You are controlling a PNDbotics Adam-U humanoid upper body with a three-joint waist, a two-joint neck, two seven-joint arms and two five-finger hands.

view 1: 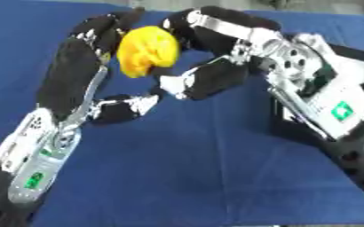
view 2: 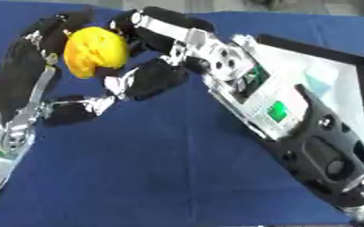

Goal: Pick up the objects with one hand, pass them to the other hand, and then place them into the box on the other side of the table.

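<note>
Box (view 2: 348,84) (right eye view only)

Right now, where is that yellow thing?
The yellow object sits upper left, held between the fingers of the left hand and right hand, above the blue table.

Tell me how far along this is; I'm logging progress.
Done: the yellow object is off the table. In hand: it sits between the left hand and right hand, mid-handover. Left: placing it in the box on the right.
</note>
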